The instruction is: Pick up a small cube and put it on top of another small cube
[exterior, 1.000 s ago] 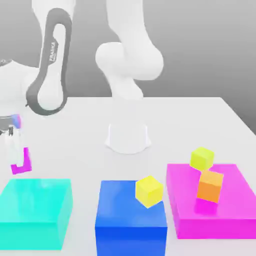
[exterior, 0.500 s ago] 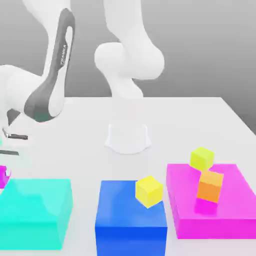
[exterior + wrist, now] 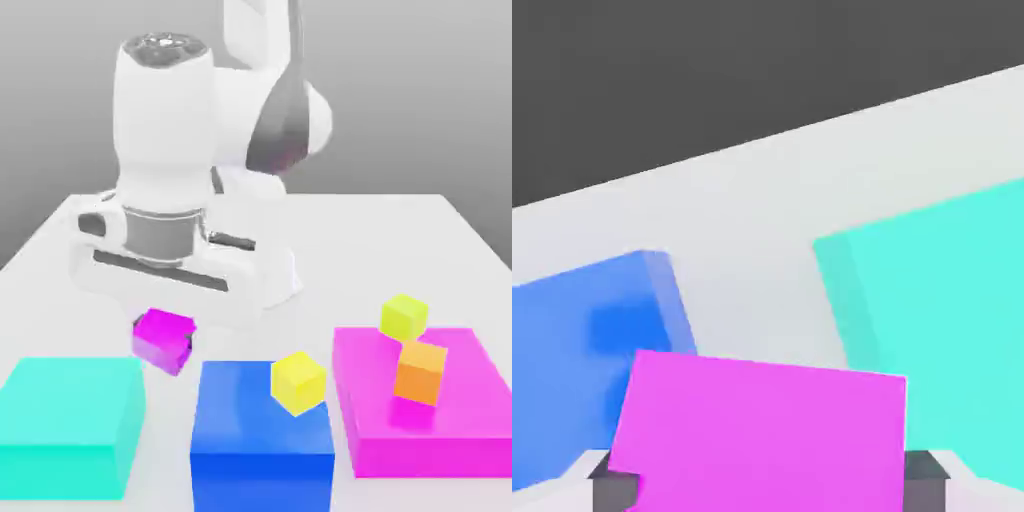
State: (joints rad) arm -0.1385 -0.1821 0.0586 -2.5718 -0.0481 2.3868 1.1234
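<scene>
The small cube, plain magenta, hangs slightly tilted under my hand, over the gap between the cyan block and the blue block. In the hand view the same cube sits between two grey fingertips, so my gripper is shut on it. The broad white hand hides the fingers in the exterior view. Three other small cubes show: a yellow cube on the blue block, another yellow cube and an orange cube on the large flat magenta block.
The three big flat blocks stand in a row along the table's front edge. My arm's white base stands behind the hand, mid-table. Bare white table lies behind the blocks on the exterior view's right.
The arm has swung in from the exterior view's left edge toward the middle, carrying the magenta cube. The cube now hangs between the cyan and blue blocks. The other cubes have not moved.
</scene>
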